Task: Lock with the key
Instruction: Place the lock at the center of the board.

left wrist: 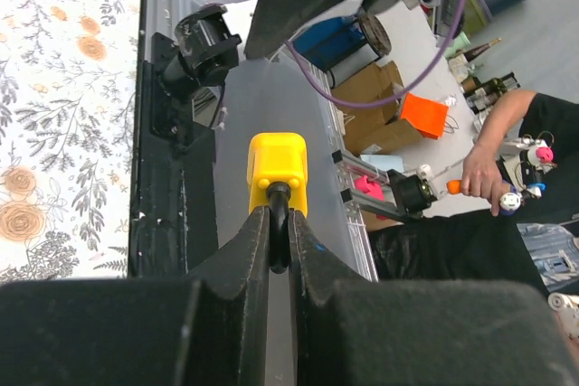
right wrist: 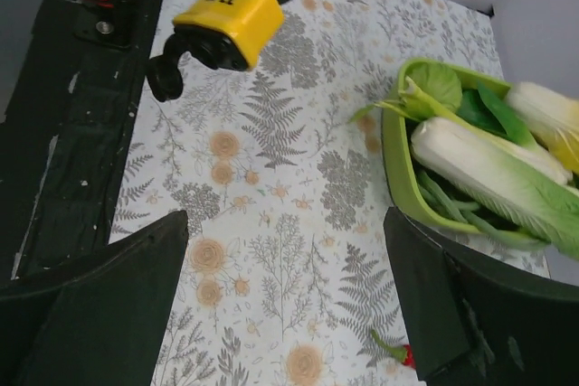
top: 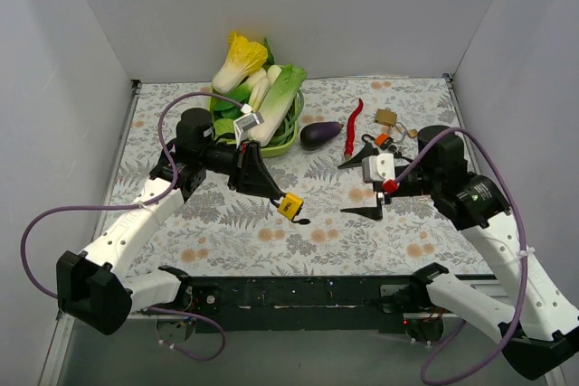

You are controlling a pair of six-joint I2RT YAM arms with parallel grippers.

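Centre left, left gripper (top: 279, 199): clamped on the black shackle (left wrist: 279, 223) of the yellow padlock.
Centre, yellow padlock (top: 290, 205): held over the floral tablecloth (top: 271, 241); black-headed key (right wrist: 166, 77) protrudes from its end opposite the shackle.
Centre right, right gripper (top: 348, 189): fingers spread wide, holding nothing, near the padlock.

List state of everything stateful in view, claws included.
yellow padlock, held up, black key apparently inserted
left claw, shut on yellow padlock's shackle
right claw, open, empty
green basket, full of vegetables
brass padlock, lying on table, locked or not unclear
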